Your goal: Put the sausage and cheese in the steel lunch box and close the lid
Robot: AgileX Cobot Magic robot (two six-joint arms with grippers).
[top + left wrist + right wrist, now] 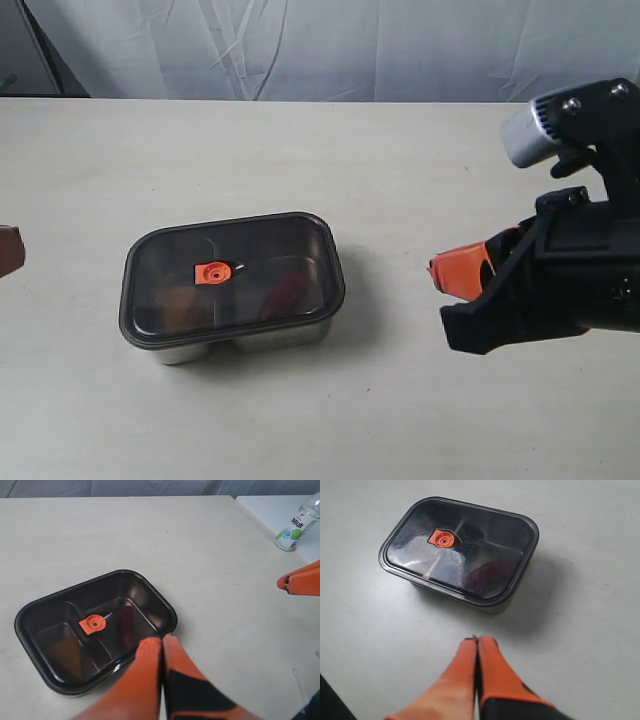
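The steel lunch box point(240, 342) stands left of the table's middle with the dark smoky lid point(232, 272) seated on top, its orange valve point(212, 272) at the centre. Through the lid the red sausage point(285, 290) shows dimly in the right compartment and the orange cheese point(180, 302) in the left one. My right gripper point(437, 271) hovers to the right of the box, shut and empty. My left gripper point(162, 639) is shut and empty too, its tips well above the lid's height; only a sliver of it shows at the exterior view's left edge.
A clear bottle point(296, 522) with a green label stands on a white surface beyond the table's edge. My right gripper's orange fingers point(300, 582) poke into the left wrist view. White cloth hangs behind the table.
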